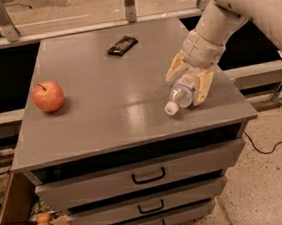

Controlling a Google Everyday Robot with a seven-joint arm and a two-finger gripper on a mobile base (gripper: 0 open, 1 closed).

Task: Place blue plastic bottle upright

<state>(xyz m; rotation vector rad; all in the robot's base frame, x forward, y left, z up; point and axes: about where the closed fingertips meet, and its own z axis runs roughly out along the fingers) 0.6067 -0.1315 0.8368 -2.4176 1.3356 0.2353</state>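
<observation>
Partly open and closing, the end effector (184, 90) sits low over the right side of the table (107, 128), near the front edge. Its two tan fingers (173, 72) stand one on each side of the blue plastic bottle (182, 96), not squeezed shut on it. The bottle lies flat on its side on the table, right between the fingers. Its white cap (171, 108) points to the front and a bit to the left. Its bottom end is tucked up under the end effector. A red apple (48, 96) rests far off on the left side.
</observation>
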